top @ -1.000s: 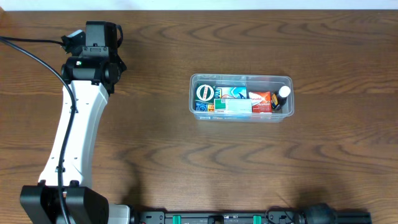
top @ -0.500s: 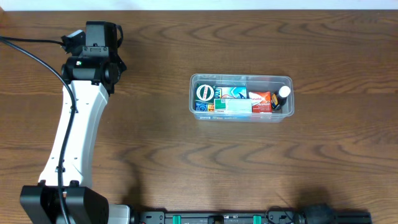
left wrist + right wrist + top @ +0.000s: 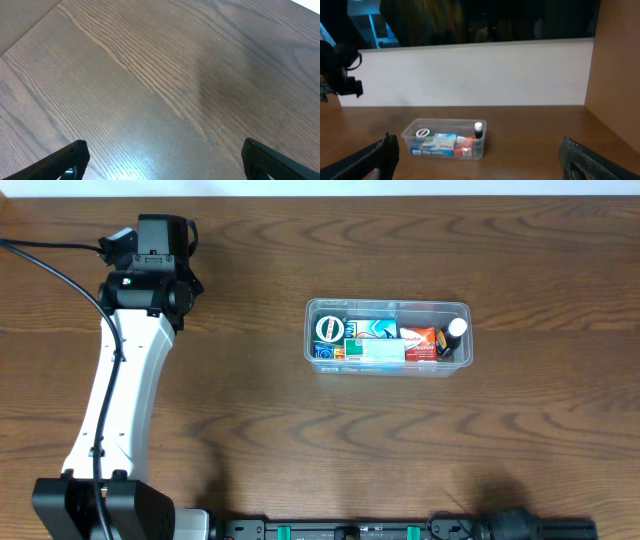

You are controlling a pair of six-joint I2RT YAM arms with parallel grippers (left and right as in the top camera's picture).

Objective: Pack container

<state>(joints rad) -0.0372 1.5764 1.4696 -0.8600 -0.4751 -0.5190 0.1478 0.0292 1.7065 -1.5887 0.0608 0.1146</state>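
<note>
- Broadly, the wooden bench (image 3: 400, 460) carried only one task thing. No loose item lay on it in the overhead view.
- Reaching up the left side of the bench, the left arm (image 3: 120, 400) ended near the far left corner, well apart from the container.
- Right of centre lay the container (image 3: 430, 304), long side across the bench and open at the top, with no lid in view.
- Over bare wood, the left tool (image 3: 165, 147) hung with its fingers (image 3: 70, 160) spread wide and nothing between them.
- From the near edge of the bench, the right tool (image 3: 479, 142) faced the container from a distance, likewise spread and holding nothing.
- Inside the tub sat a round tin (image 3: 329, 330) at the left end and a blue box (image 3: 376, 328) beside it. A red packet (image 3: 420, 343) and a small white-capped bottle (image 3: 456, 328) at the right end followed, all close together.
- Judged from this, the packing looked finished or very nearly so, with both arms standing off.
- Any further move would call for a fresh item or a lid from outside the views. Failing that, the arms need only settle to rest without touching the tub.
</note>
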